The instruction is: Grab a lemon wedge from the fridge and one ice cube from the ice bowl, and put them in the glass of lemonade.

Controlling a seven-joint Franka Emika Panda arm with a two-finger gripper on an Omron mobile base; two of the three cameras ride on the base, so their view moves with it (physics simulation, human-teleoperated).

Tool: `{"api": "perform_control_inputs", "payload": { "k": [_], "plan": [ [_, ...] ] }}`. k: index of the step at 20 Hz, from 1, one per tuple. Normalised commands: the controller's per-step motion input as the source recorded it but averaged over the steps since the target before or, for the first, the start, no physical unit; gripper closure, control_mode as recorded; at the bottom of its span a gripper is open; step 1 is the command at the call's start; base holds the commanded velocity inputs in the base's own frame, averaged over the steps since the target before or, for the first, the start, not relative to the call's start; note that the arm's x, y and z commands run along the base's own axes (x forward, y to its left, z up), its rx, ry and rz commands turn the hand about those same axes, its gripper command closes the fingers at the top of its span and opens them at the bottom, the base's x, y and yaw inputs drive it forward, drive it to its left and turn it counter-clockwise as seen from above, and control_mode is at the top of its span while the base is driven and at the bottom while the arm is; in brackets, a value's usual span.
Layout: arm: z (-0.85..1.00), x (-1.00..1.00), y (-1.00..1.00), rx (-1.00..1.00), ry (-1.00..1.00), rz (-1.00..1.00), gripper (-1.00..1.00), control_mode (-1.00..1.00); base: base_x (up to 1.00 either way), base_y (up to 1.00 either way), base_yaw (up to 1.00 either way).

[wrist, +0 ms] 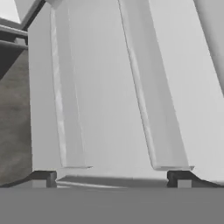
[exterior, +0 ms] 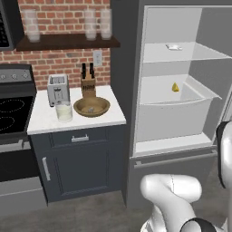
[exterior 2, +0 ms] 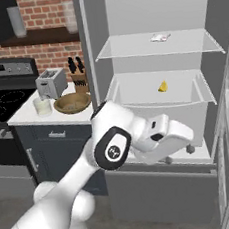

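Brick-backed counter (exterior: 41,120) is carrying the ice bowl (exterior: 91,107) and the glass of lemonade (exterior: 64,113), well left of the gripper (wrist: 111,177). Beside it the fridge (exterior 2: 148,82) is standing open, its lemon wedge (exterior 2: 162,86) sitting in the white drawer (exterior: 174,113), above and beyond the jaws. Those jaws are spreading wide, gripping nothing, pointing at pale fridge panels.

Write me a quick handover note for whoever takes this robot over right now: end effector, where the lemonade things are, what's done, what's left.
End effector: open, holding nothing, low in front of the open fridge.
Lemon wedge: inside the fridge, in the white drawer under the shelf with the flat white packet.
Ice bowl: on the white counter, something small and pale grey in it, likely the ice cube.
Glass of lemonade: on the counter, left of the bowl.
Done: fridge door open.
Left: wedge, then ice cube, into the glass.
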Motion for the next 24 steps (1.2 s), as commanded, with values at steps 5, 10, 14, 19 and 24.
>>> {"api": "perform_control_inputs", "payload": {
  "k": [5,10,14,19,24],
  "plan": [
    [0.71,-0.60,1.00,-0.02,-0.48,-0.01,-1.00,-1.00,0.00,0.00,0.00],
    [0.52,-0.70,1.00,0.02,-0.45,-0.03,-1.00,-1.00,0.00,0.00,0.00],
    [0.41,-0.70,1.00,0.10,-0.36,0.00,-1.00,-1.00,0.00,0.00,0.00],
    [0.12,-0.47,1.00,0.16,-0.14,0.01,-1.00,-1.00,0.00,0.00,0.00],
    [-0.13,0.28,0.96,0.24,0.02,0.27,-1.00,-1.00,0.00,0.00,0.00]
  ]
}}
